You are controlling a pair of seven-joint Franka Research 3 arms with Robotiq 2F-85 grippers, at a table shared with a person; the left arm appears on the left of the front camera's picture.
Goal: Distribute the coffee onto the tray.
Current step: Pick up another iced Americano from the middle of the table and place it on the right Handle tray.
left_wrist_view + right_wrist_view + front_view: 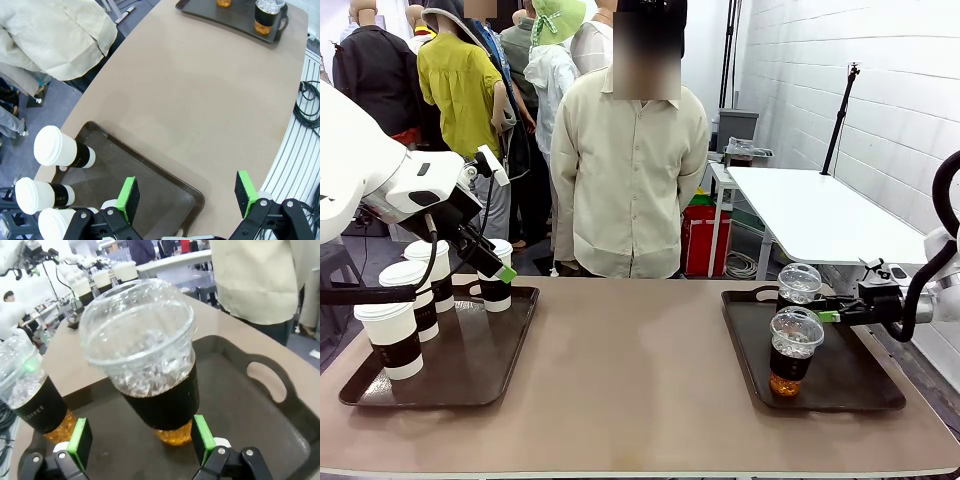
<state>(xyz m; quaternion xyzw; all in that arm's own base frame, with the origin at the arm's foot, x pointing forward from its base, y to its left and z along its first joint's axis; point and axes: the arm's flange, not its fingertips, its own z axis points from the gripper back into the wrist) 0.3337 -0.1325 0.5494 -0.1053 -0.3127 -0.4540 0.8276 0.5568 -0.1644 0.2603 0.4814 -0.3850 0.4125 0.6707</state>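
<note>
Several white paper coffee cups with dark sleeves (392, 340) (412, 298) (432, 270) (497, 285) stand on the left dark tray (470, 385). My left gripper (500, 268) hovers high up, clear of the cups, open, with nothing between its green pads (129, 197); three cups (57, 148) show off to its side above the tray (150, 177). Two clear dome-lidded cups (798, 288) (792, 350) of amber coffee stand on the right tray (865, 385). My right gripper (828, 316) is open, its pads (80, 437) flanking the base of the far cup (150, 365), the other cup (30, 395) beside it.
A person (630, 150) in a beige shirt stands at the table's far edge, hands out of sight. The brown tabletop (630, 360) lies bare between the trays. A white table (820, 210) stands behind on the right. Cables (310, 110) lie on the floor past the table edge.
</note>
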